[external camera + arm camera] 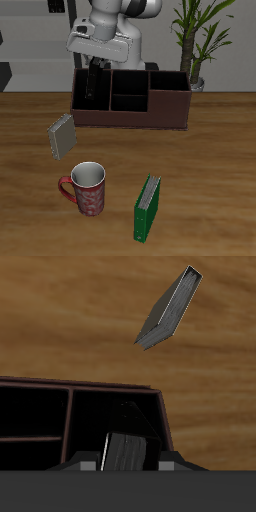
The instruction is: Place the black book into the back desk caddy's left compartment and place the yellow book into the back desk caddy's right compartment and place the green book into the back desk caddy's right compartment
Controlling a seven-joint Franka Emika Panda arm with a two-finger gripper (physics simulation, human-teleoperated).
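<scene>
My gripper [95, 86] is shut on the black book [126, 446] and holds it upright, lowered into an end compartment of the dark brown desk caddy [170, 112] at the back of the table. In the wrist view the book stands between my fingertips [88, 464], inside the caddy's walls [60, 391]. The yellow book [62, 136], dull and greyish here, stands on the table in front of the caddy; it also shows in the wrist view [168, 308]. The green book [147, 208] stands near the table's front edge.
A red patterned mug [86, 189] stands near the front edge, beside the green book. A potted plant [195, 40] stands behind the caddy's other end. The caddy has small middle compartments [128, 90] and another long end compartment [168, 88].
</scene>
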